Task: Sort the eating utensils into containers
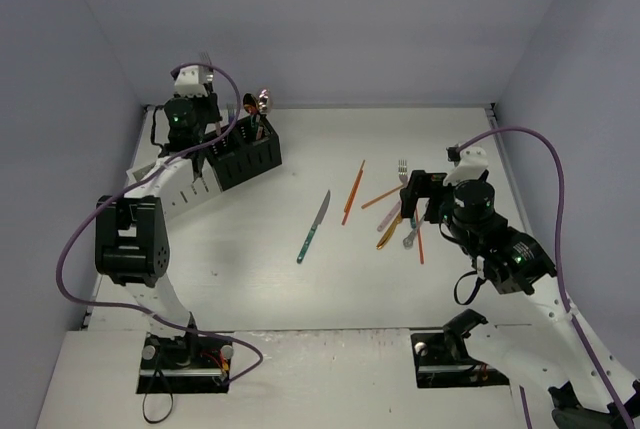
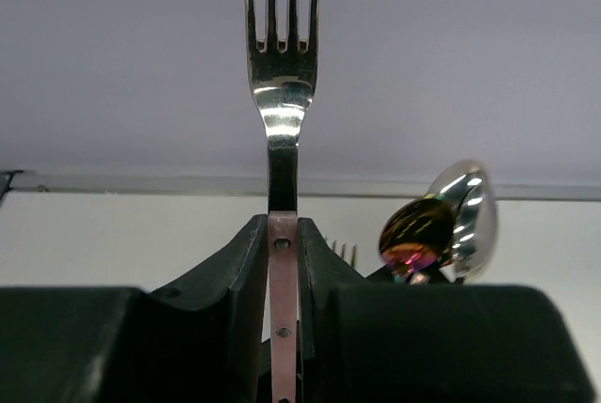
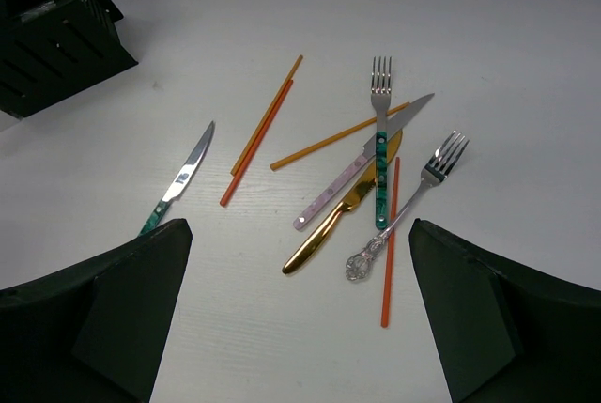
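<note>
**Grip.** Your left gripper (image 2: 282, 267) is clamped on the handle of a pink-handled fork (image 2: 282, 93), held upright with tines up, close by the black caddy (image 1: 248, 157). I cannot tell which compartment lies under it. Your right gripper (image 1: 418, 199) stands wide open and empty over the loose pile, well to the right of the caddy.

**Hazards.**
- The fork's handle is thin, flat and riveted, so it could pivot or slip in the pinch.
- If you lower it off line, it may strike the perforated rim or the two glossy spoons (image 2: 441, 220) already standing inside.
- The pile overlaps: a teal-handled fork (image 3: 380, 131), an ornate silver fork (image 3: 413, 201), a gold piece (image 3: 329, 229) and slim orange sticks (image 3: 263, 126). Closing there may drag a neighbour along.
- The teal-handled knife (image 3: 178, 182) lies alone, between the pile and the caddy.
</note>
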Controlling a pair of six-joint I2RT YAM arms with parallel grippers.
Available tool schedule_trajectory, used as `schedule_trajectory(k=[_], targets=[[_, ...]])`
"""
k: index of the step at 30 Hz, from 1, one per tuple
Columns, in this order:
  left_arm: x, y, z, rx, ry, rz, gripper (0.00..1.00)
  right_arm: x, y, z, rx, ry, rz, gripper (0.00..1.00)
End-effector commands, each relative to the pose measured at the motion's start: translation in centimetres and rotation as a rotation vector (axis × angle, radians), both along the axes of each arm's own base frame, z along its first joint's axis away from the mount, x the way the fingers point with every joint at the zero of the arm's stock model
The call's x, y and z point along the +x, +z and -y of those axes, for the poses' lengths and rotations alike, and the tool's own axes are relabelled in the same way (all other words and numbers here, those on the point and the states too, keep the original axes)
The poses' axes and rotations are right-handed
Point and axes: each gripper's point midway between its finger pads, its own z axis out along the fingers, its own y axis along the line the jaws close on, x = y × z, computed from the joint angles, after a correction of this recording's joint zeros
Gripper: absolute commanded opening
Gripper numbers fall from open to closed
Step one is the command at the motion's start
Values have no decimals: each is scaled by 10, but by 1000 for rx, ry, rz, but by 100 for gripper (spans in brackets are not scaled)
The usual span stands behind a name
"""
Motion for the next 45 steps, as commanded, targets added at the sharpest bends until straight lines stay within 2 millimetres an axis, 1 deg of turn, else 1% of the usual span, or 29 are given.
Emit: schedule_trajectory(k=[1,3,8,10,11,14,15,17,18,23,24,27,28,30,31,32,33,34,36,38,40,41,43,44,45], targets=[[-5,46,5,-25,-57,207,0,12,17,2,34,-47,71,100],[-8,36,2,-10,-41,198,0,12,16,3,39,-50,69,100],[-18,2,0,4,-39,144,0,10,12,4,48,-56,67,100],[-23,-5,0,-3,-42,138,0,10,10,4,47,-57,60,100],[-26,-5,0,-11,-41,143,0,11,8,3,45,-59,54,100],[-35,-4,0,-15,-39,144,7,15,1,0,40,-61,31,100],[-38,-3,0,-15,-40,146,8,15,-1,-1,43,-63,22,100],[-44,4,1,-14,-48,156,12,18,-5,-4,47,-65,5,100],[-48,10,2,-18,-51,166,15,19,-7,-4,50,-67,-1,100],[-63,28,4,-30,-57,159,39,25,-18,-6,52,-99,-39,100],[-65,31,5,-24,-59,154,41,26,-20,-6,55,-103,-46,100],[-74,39,8,-10,-52,113,53,32,-33,-3,68,-143,-87,100],[-79,42,11,-6,-55,95,56,35,-40,-2,74,-161,-111,99],[-88,46,16,-6,-55,59,62,41,-51,2,88,-188,-150,99],[-91,52,17,-7,-46,52,64,44,-57,8,90,-210,-168,99],[-99,57,19,-18,-43,36,66,47,-62,10,92,-220,-188,99],[-106,56,23,-24,-48,0,67,51,-70,12,88,-230,-213,98],[-113,50,29,-23,-59,-46,68,54,-79,14,78,-237,-244,98],[-127,59,38,-26,-71,-71,69,62,-91,15,69,-222,-293,96],[-146,44,49,-4,-84,-191,71,74,-111,17,44,-216,-368,90],[-162,28,58,24,-106,-297,71,84,-121,13,31,-186,-410,86],[-171,25,64,36,-124,-342,71,90,-122,13,25,-175,-418,81],[-182,24,75,36,-167,-382,71,100,-142,14,2,-175,-476,72],[-188,20,77,36,-182,-408,71,106,-151,16,-7,-177,-498,67],[-193,18,78,33,-187,-422,71,110,-158,17,-9,-176,-515,65]])
